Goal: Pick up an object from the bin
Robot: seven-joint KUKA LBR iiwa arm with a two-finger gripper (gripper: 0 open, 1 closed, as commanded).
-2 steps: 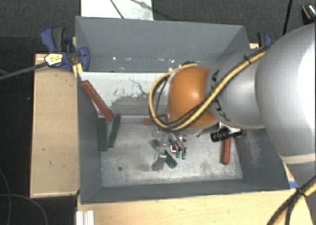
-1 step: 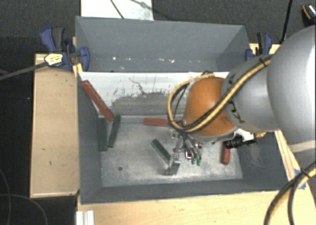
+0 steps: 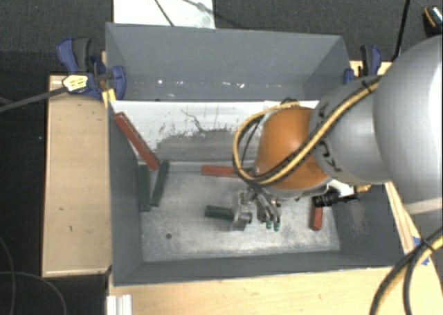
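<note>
The gripper [image 3: 255, 215] sits low near the middle of the grey bin [image 3: 208, 64], just beside the right end of a small dark green block [image 3: 219, 212]. Whether the claw is spread or pinching cannot be told. This looks like the approach step. The next move would call for centring on the block and closing.

- The bin [image 3: 124, 237] holds a few things spread over its floor.
- A long stick [image 3: 136, 142] leans in the back left corner.
- Two bars [image 3: 144, 186] lie side by side in front of it, along the left wall.
- A short stick [image 3: 218, 170] lies at the back of the floor, near the middle.
- A small block [image 3: 220, 213] lies mid-floor, in front of the short stick.
- The gripper [image 3: 252, 217] is just right of the block.
- A peg [image 3: 316, 219] lies right of the gripper.
</note>
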